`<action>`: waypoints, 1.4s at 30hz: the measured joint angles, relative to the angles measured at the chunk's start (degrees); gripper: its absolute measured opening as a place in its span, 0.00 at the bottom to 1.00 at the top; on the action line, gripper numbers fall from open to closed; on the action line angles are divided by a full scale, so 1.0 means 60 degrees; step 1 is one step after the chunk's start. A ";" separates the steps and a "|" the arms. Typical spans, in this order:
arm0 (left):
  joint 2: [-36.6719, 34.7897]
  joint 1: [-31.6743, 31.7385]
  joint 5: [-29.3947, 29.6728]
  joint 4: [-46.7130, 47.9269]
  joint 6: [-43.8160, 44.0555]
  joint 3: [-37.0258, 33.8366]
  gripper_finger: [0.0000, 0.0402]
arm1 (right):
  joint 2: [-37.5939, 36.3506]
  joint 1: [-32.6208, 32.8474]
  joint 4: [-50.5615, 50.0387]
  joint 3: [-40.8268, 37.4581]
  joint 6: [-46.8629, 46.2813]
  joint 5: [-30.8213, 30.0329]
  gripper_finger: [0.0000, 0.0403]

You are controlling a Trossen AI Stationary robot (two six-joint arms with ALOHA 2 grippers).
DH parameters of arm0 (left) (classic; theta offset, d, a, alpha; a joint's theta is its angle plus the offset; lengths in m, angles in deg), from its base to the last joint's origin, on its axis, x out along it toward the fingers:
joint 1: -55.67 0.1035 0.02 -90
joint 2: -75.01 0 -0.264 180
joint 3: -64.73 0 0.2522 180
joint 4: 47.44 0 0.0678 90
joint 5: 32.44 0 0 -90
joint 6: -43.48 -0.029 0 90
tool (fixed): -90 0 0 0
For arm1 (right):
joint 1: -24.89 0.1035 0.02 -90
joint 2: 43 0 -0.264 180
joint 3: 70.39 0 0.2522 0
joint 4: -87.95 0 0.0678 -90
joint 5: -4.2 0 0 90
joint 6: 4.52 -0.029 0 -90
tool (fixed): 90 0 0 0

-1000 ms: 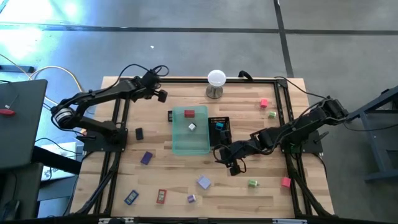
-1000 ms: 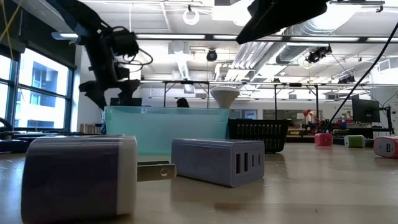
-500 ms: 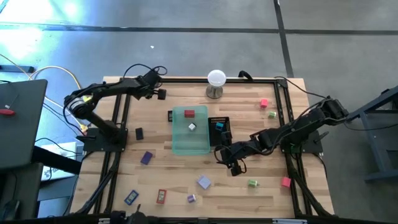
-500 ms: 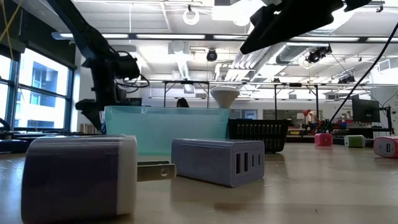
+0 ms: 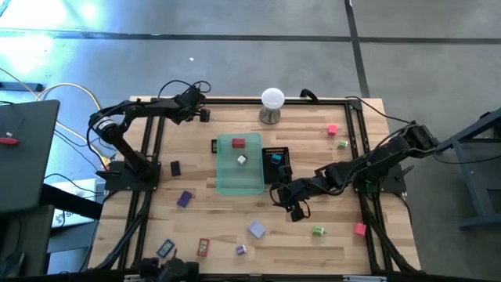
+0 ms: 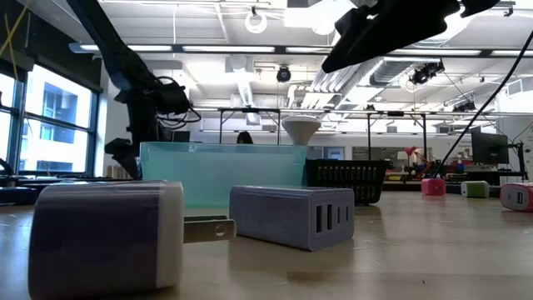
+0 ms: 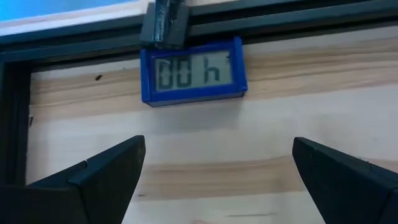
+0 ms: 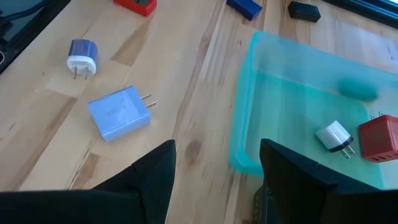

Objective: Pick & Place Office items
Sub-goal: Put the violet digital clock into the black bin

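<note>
A flat blue item with a grey display (image 7: 193, 76) lies on the table against the black frame rail at the far edge. My left gripper (image 7: 217, 142) stands open just short of it, low over the wood, also seen in the high view (image 5: 202, 114). My right gripper (image 8: 217, 146) hangs open and holds nothing, near the front right corner of the translucent teal tray (image 8: 249, 118); the high view shows this gripper (image 5: 291, 205) mid-table. In the tray lie a white plug (image 8: 336, 135) and a red block (image 8: 380, 137). A pale blue charger (image 8: 118, 112) lies on the table.
A black mesh tray (image 5: 278, 160) stands right of the teal tray, with a white ball on a stand (image 5: 272, 100) at the far edge. Small items lie scattered: pink (image 5: 333, 130) and green (image 5: 343, 145) far right, red (image 5: 203, 247), blue (image 5: 165, 248), purple (image 5: 184, 199) near left.
My left gripper has sunk toward the table by the far edge and stayed open, its arm folding lower behind it. My right arm has kept still.
</note>
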 joint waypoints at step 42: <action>0.0556 0.1479 -0.2177 -0.1421 -0.0170 0.0015 0.99 | 0.0000 -0.0052 0.0458 0.0000 0.0141 0.0031 0.55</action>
